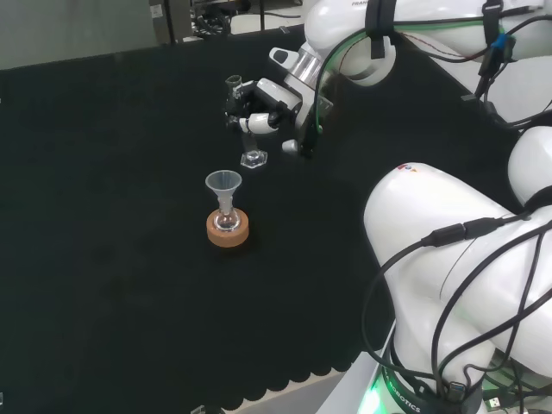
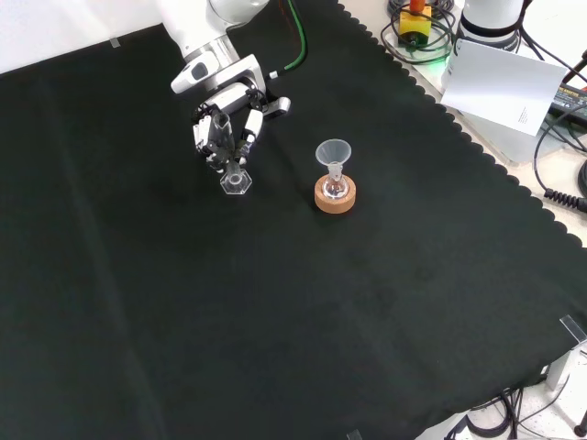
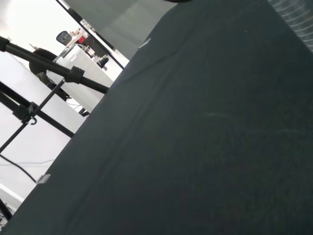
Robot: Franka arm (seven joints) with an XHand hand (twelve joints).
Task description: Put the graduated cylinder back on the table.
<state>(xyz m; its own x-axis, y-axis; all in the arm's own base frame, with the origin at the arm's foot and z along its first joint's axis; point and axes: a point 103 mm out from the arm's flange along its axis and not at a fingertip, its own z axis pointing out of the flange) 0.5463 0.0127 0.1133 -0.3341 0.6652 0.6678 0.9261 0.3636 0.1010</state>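
The black and white robot hand (image 2: 225, 124) curls round the slim clear glass graduated cylinder (image 2: 231, 160). Its hexagonal foot seems to touch the black cloth (image 2: 275, 312) (contact unclear). Letting go remains.

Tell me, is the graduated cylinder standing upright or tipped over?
Upright. In the head view the graduated cylinder stands vertical, its hexagonal base low at the black cloth, with the hand curled round its tube.

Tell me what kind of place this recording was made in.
Most likely a robotics lab set up as a mock chemistry bench. The black cloth carries glassware: a graduated cylinder in the hand and a funnel in a small flask on a cork ring. Cables and camera stands surround it.
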